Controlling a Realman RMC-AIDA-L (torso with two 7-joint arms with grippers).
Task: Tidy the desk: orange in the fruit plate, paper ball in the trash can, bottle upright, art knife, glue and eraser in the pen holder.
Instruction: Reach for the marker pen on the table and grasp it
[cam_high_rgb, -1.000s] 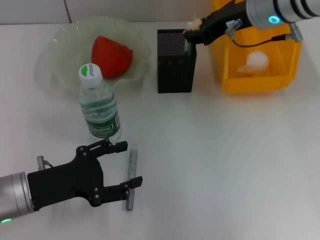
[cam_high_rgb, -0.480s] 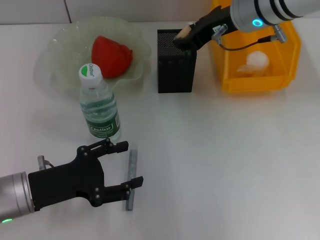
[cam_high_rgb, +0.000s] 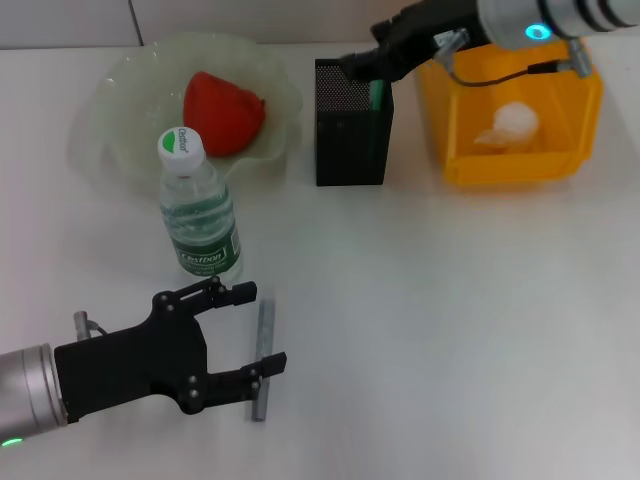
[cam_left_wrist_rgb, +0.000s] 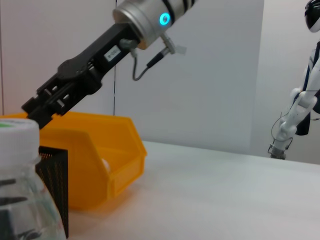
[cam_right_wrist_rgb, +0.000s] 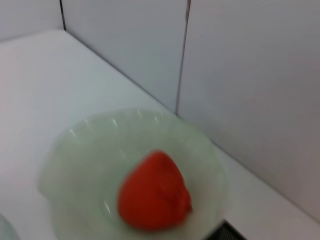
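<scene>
The orange (cam_high_rgb: 222, 110) lies in the fruit plate (cam_high_rgb: 110, 90); both also show in the right wrist view, orange (cam_right_wrist_rgb: 154, 192) and plate (cam_right_wrist_rgb: 75, 165). The bottle (cam_high_rgb: 198, 215) stands upright in front of the plate. The glue (cam_high_rgb: 263, 345) lies flat on the desk. My left gripper (cam_high_rgb: 258, 330) is open, low over the glue. The pen holder (cam_high_rgb: 350, 125) holds the green art knife (cam_high_rgb: 377, 95). My right gripper (cam_high_rgb: 362, 62) hovers over the holder's top. The eraser is hidden. The paper ball (cam_high_rgb: 515, 122) lies in the trash can (cam_high_rgb: 520, 165).
The left wrist view shows the bottle (cam_left_wrist_rgb: 15, 190) close up, the pen holder (cam_left_wrist_rgb: 52, 185), the trash can (cam_left_wrist_rgb: 100, 160) and my right gripper (cam_left_wrist_rgb: 37, 107) above them. White desk surface lies to the right of the glue.
My right gripper has moved left over the pen holder's opening. The tan eraser seen at its tip earlier no longer shows. The left arm has not moved.
</scene>
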